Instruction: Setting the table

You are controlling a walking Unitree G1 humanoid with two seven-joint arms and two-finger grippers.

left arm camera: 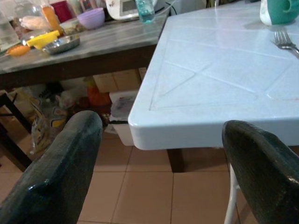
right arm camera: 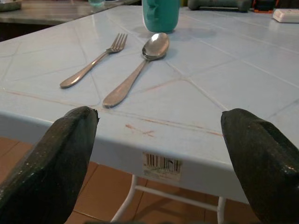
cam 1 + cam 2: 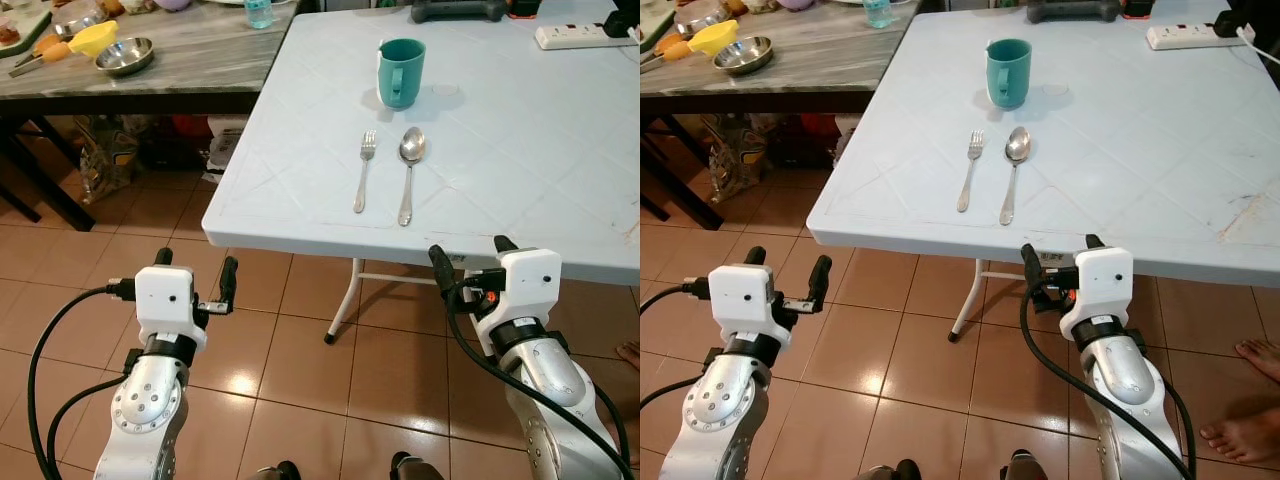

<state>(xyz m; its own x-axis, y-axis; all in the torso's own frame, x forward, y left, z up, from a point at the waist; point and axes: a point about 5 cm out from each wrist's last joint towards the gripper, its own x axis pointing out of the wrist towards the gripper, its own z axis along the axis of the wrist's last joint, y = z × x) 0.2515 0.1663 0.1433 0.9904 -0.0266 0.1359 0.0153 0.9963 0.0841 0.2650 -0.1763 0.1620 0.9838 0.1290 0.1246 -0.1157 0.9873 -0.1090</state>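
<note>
Fork [image 3: 365, 171] beside spoon [image 3: 408, 172]; teal mug [image 3: 400, 72] behind.

My left arm is raised in front of me, silver forearm angled up, white wrist block on top. My left gripper [image 3: 194, 270] points forward with its two black fingers [image 1: 60, 172] spread wide apart, holding nothing. My right arm is raised likewise, black cables looping along its forearm. My right gripper [image 3: 470, 252] also points forward, its fingers [image 2: 51, 163] parted wide and empty. Both grippers sit at about the same height, well apart from each other.
</note>
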